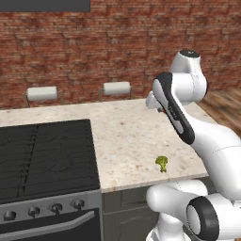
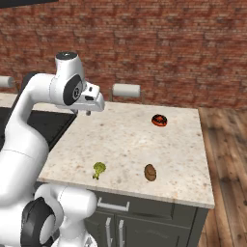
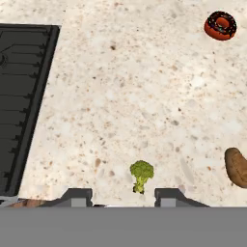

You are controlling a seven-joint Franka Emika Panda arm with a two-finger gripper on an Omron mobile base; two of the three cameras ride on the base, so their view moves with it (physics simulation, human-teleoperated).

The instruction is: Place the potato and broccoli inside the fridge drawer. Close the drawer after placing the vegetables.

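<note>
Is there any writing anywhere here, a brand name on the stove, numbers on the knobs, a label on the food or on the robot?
None: no words, numbers or signs can be read in any view.
The stove knobs carry no readable marks.
The broccoli, potato, donut and counter are unlabelled.
The white arm shows no brand or lettering.

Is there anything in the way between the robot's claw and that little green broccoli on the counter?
Nothing visible. The gripper hangs above the bare counter, the broccoli lying free well away from its fingertips; the potato sits aside.
</note>
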